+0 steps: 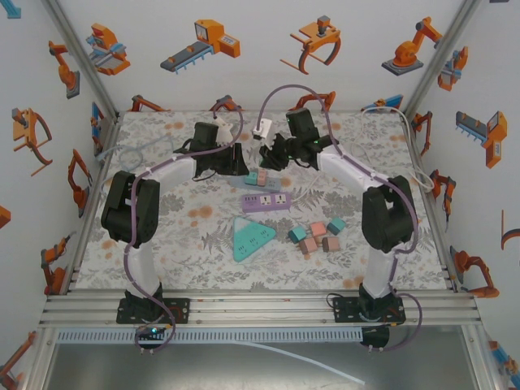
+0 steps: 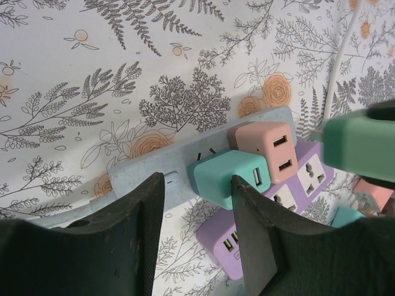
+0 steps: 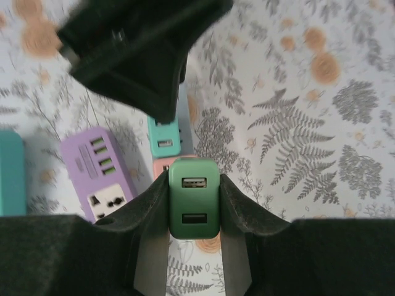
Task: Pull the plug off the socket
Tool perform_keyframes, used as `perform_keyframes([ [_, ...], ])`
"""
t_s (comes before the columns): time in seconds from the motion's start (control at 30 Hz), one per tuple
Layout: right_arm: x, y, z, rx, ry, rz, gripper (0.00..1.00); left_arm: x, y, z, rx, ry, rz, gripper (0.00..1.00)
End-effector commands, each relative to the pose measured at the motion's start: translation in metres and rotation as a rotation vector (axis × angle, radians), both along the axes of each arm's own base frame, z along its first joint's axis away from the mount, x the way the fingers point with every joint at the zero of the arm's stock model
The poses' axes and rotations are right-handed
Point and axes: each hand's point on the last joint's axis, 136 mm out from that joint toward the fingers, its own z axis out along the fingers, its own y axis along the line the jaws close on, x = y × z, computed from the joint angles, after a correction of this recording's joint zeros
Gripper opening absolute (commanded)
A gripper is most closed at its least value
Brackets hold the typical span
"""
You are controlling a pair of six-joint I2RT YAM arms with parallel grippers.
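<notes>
A green plug (image 3: pixel 194 197) with two USB ports is clamped between the fingers of my right gripper (image 3: pixel 194 184), held in the air above the table. It also shows at the right edge of the left wrist view as a green block (image 2: pixel 361 142). Below, a grey socket strip (image 2: pixel 142 166) carries a teal plug (image 2: pixel 225 179) and a pink plug (image 2: pixel 265 148). Two prongs of the teal plug show at its far edge. My left gripper (image 2: pixel 196 185) hovers over the strip's end, its jaws apart with nothing between them; its right finger (image 2: pixel 253 222) is beside the teal plug.
A purple socket strip (image 1: pixel 266 200) lies just in front of the grey one. A teal triangular strip (image 1: pixel 250 237) and several loose plugs (image 1: pixel 317 236) sit nearer the arm bases. A white cable (image 1: pixel 410 162) runs along the right side. Both grippers (image 1: pixel 256 158) work close together.
</notes>
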Motion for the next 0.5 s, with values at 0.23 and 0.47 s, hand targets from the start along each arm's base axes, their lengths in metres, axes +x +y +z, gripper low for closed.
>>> perform_keyframes([
  [0.23,-0.001,-0.083,0.060,0.204,0.381,-0.677,0.08,-0.009,-0.013,0.012,-0.014,0.046,-0.057,0.54],
  [0.47,-0.021,-0.166,0.052,0.403,0.638,-0.909,0.08,-0.007,-0.013,0.065,-0.081,-0.043,-0.068,0.60],
])
